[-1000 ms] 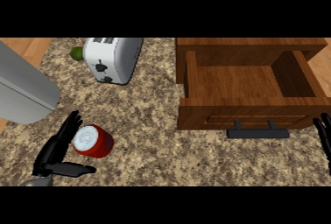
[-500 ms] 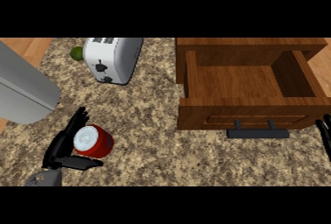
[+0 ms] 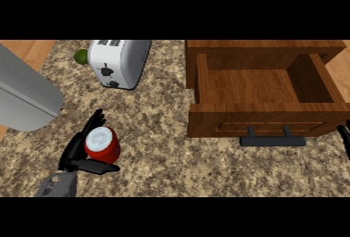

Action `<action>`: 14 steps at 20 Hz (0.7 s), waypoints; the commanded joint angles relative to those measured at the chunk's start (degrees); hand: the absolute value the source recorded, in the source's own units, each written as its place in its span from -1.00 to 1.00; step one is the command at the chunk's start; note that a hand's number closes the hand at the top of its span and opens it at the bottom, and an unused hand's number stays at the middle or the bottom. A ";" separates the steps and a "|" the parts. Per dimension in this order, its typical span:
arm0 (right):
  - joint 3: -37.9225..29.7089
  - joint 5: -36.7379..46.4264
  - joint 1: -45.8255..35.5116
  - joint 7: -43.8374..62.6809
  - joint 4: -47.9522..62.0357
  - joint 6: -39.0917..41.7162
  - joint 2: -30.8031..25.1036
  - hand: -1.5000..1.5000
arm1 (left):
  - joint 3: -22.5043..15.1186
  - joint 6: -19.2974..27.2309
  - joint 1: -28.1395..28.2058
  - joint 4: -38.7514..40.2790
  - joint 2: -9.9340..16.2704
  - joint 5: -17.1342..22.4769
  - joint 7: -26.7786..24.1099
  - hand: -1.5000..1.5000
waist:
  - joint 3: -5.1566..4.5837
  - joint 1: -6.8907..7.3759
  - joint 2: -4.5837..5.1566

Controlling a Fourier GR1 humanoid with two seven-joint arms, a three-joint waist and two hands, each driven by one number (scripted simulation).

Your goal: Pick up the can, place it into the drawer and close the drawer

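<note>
The red can [image 3: 104, 144] with a white top stands upright on the speckled counter at the lower left. My left hand [image 3: 74, 155] is set round it: the fingers [image 3: 94, 121] run fairly straight along its left side and the thumb [image 3: 96, 166] lies across its near side. The wooden drawer [image 3: 263, 119] at the upper right is pulled open and holds nothing, and its black handle [image 3: 272, 140] faces me. Only a thin edge of my right hand [image 3: 345, 141] shows at the right border, just right of the handle.
A white toaster [image 3: 117, 62] stands at the back, with a green object [image 3: 81, 56] partly hidden behind its left side. A large grey metal object [image 3: 24, 99] fills the left edge, close to my left hand. Speckled counter [image 3: 164, 152] lies between the can and the drawer.
My left hand has moved in against the can, with the thumb coming under its near side. My right hand has slid further out past the right edge.
</note>
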 commanded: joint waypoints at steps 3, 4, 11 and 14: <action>2.90 -0.15 5.30 -0.22 -4.64 -0.36 2.01 -1.00 | -0.90 1.29 -3.61 4.92 -1.89 -0.59 -1.65 -1.00 | -0.01 -0.25 0.01; 1.10 -0.08 3.49 1.28 -4.96 -0.87 1.36 -1.00 | -1.36 -0.51 -1.04 -0.50 -1.22 0.62 0.18 -1.00 | 0.00 -0.02 -0.03; -3.03 -4.40 -0.24 3.29 -2.09 0.64 -1.46 -1.00 | -1.94 -5.30 0.18 -7.04 -1.89 4.73 5.25 1.00 | 0.02 0.19 -0.06; 3.32 -0.82 3.33 1.69 -6.44 -2.53 1.99 -1.00 | -1.68 -3.69 -4.18 -0.47 -3.55 4.18 2.68 1.00 | -0.01 -0.18 0.00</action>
